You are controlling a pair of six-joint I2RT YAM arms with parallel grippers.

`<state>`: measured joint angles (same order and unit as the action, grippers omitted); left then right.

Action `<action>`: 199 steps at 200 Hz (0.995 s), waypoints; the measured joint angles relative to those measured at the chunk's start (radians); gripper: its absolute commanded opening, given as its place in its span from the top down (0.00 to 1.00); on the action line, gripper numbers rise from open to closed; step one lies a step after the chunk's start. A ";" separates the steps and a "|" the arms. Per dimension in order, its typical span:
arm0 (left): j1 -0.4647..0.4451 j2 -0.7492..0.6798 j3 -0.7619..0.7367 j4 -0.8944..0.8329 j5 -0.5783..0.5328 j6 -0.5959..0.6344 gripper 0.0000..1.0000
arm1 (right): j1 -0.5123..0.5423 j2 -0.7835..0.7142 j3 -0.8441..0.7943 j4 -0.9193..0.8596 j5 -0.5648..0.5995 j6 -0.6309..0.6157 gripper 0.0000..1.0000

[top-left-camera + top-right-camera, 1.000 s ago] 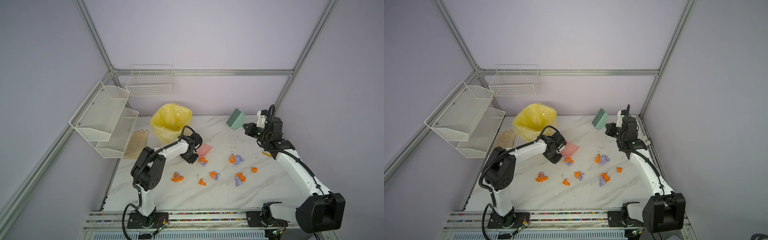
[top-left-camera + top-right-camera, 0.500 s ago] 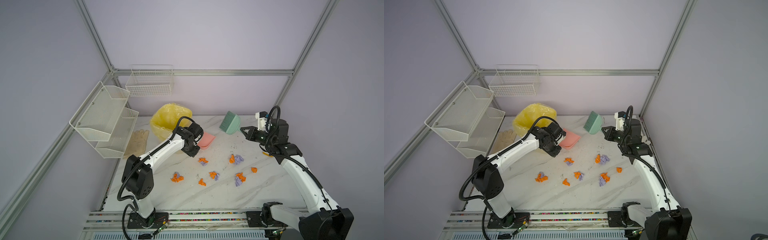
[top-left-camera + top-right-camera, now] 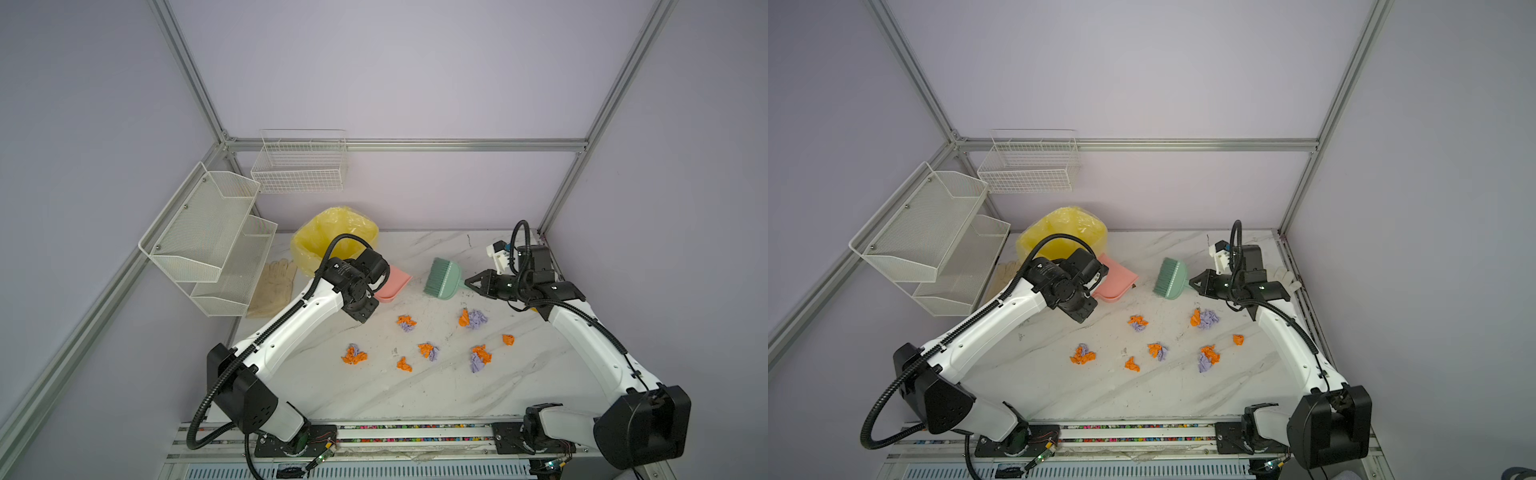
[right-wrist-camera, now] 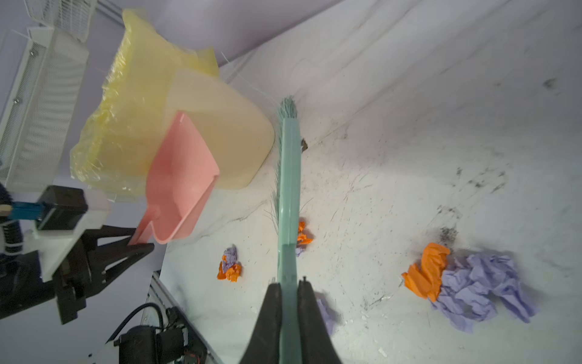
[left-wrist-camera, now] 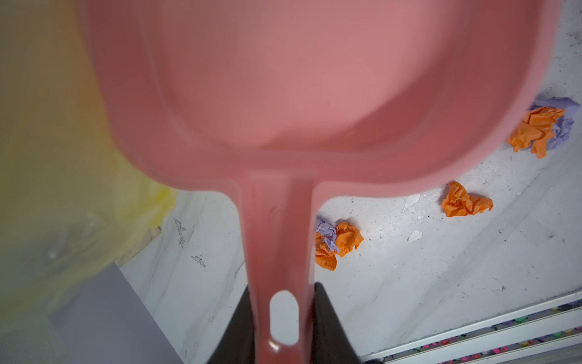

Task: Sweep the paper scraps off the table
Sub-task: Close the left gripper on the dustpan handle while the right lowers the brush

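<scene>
Clamps pink dustpan (image 5: 299,78) handle in narrowly parted left gripper (image 5: 283,293); pinches green brush (image 4: 288,173), at its three o'clock, in right gripper (image 4: 289,283).

Lab test cell, aluminium frame (image 3: 407,144)

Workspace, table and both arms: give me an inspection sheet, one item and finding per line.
Surface: table, white marble-look, with dark smudges and tiny white flakes.
Job's things: paper scraps, seven orange-and-purple clumps loose mid-table; pink dustpan held tilted near the bin, looks empty; green brush held at the back.
Clutter: pale gloves at the table's left edge by the shelves; yellow-bagged bin at the back.
Grippers: left gripper, jaws shut on dustpan handle; right gripper, jaws shut on brush handle.
Cables: black hoses arch over both wrists, clear of the scraps.
Surroundings: mesh shelves and wire basket on the walls, both look empty.
</scene>
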<state>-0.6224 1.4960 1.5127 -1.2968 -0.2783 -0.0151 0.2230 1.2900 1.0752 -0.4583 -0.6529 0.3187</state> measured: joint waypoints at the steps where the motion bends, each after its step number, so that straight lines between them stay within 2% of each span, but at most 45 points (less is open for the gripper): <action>1: 0.000 -0.002 0.000 -0.001 -0.001 0.000 1.00 | 0.006 0.003 0.000 0.000 0.000 0.000 1.00; 37: 0.000 0.002 0.000 -0.007 -0.025 -0.001 1.00 | 0.151 0.029 -0.016 0.029 -0.059 0.044 1.00; 60: 0.000 0.040 0.002 -0.005 -0.024 -0.011 1.00 | 0.235 0.030 -0.047 0.121 -0.101 0.120 1.00; 102: 0.000 0.071 0.047 -0.002 -0.004 -0.026 1.00 | 0.395 0.089 -0.108 0.238 -0.098 0.249 1.00; 157: 0.000 0.093 0.133 0.011 0.036 -0.037 1.00 | 0.459 0.147 -0.154 0.393 -0.085 0.385 1.00; 199: 0.000 0.102 0.135 0.016 0.061 -0.049 1.00 | 0.569 0.237 -0.144 0.504 -0.037 0.488 1.00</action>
<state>-0.6220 1.5982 1.6474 -1.2804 -0.2169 -0.0639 0.7918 1.5269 0.9314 0.0460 -0.6895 0.8066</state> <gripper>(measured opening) 0.229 0.106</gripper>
